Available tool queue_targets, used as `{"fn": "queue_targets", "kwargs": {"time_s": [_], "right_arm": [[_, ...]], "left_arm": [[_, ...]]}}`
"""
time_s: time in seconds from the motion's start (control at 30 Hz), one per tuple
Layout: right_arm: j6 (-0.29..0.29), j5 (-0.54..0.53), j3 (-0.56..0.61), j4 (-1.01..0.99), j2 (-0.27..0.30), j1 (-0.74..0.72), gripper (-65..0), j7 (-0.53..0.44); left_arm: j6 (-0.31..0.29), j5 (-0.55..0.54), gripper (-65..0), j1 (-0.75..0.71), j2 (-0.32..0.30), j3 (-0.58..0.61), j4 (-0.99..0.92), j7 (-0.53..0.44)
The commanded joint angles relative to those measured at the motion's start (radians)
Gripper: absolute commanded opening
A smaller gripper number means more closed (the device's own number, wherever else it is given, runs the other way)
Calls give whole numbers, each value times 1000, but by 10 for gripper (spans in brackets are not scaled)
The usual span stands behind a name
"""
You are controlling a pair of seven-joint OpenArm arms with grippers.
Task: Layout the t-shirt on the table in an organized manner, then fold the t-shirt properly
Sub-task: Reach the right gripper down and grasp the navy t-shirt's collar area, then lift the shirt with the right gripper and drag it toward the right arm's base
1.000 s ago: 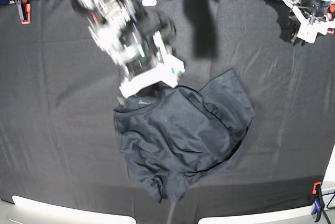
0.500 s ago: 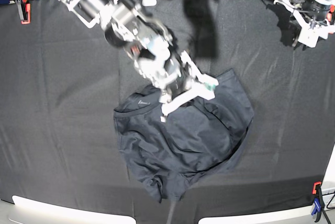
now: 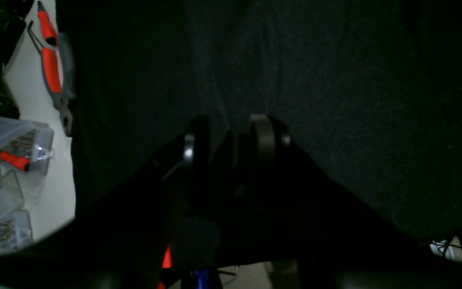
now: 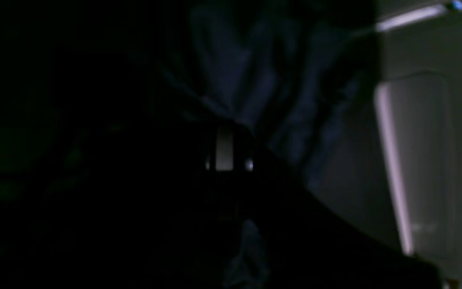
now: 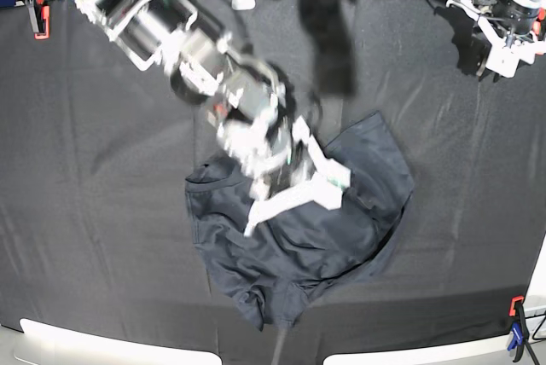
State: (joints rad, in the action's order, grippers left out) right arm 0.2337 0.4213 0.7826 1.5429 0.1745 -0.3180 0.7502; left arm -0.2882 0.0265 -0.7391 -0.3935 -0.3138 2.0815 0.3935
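The dark charcoal t-shirt point(image 5: 316, 237) lies crumpled at the middle of the black cloth table point(image 5: 102, 211), its collar point(image 5: 205, 179) at the left. My right gripper point(image 5: 294, 199) hangs over the shirt's upper middle. In the right wrist view its pads point(image 4: 225, 148) look closed together, with dim shirt folds point(image 4: 255, 80) just beyond; I see no pinched fabric. My left gripper point(image 5: 503, 54) sits at the far right corner, away from the shirt. In the left wrist view the left gripper point(image 3: 229, 138) has a small gap between its fingers and is empty over bare cloth point(image 3: 335, 100).
Orange clamps hold the cloth at the far left point(image 5: 38, 11) and near right point(image 5: 516, 307) corners. Orange pliers point(image 3: 50, 68) and clear plastic boxes point(image 3: 10, 144) lie beside the table's edge. Pale panels point(image 5: 85, 338) line the front edge, and one also shows in the right wrist view point(image 4: 415, 160).
My right arm has swept from the shirt's collar down and right onto the shirt's middle. The shirt has kept its shape. The left arm has barely moved.
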Motion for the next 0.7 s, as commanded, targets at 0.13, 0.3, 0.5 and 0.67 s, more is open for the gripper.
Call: {"fn": "queue_targets", "kwargs": {"time_s": [0.13, 0.3, 0.5, 0.67], "right_arm": [[-83, 17, -90, 160, -8, -53, -650, 11], [-93, 15, -260, 322, -10, -53, -650, 1], [-92, -64, -443, 490, 57, -48, -650, 0], [-92, -93, -590, 515, 153, -45, -650, 8]], "left_arm": [[11, -1, -500, -4, -3, -5, 17, -20], [11, -2, -500, -3, 0, -5, 17, -20], [11, -39, -500, -4, 0, -5, 17, -20], [8, -120, -500, -3, 0, -5, 17, -44]]}}
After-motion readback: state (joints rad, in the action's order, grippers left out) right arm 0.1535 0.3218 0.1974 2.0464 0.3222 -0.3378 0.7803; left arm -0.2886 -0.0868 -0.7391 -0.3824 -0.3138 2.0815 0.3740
